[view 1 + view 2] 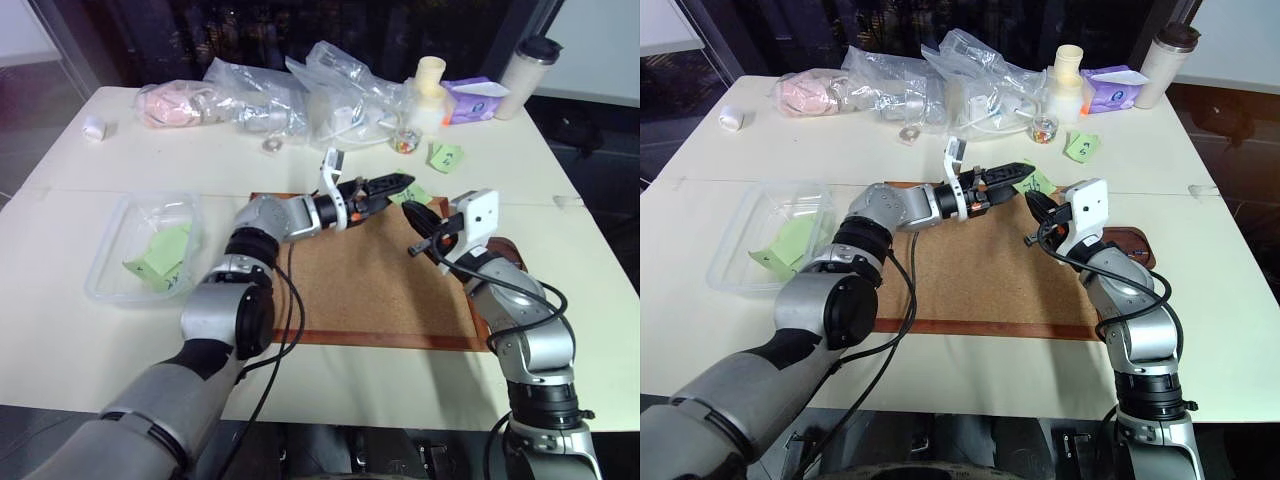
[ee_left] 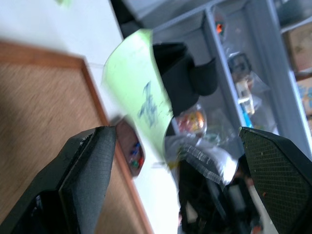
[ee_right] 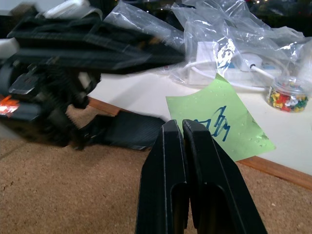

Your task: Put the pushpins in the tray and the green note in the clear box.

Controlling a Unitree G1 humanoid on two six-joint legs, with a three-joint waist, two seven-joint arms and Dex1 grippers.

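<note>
While pinched in the clenched right gripper point(image 3: 183, 127), the green note point(image 3: 219, 117) (thin, limp) invites an edge grip; left gripper point(image 2: 175, 146) gapes alongside.

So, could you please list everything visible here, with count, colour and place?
board: one, cork brown, middle
note: one, green, in the right gripper, over the board's far edge
box: one, clear, left of board, green paper inside
tray: one, dark brown, right of board
second note: one, green, behind board
jar: one, clear, multicoloured bits, behind board
bags: several, clear, far side
tumbler: one, white, far right
left gripper: black, open, at the note
right gripper: black, shut on note
</note>
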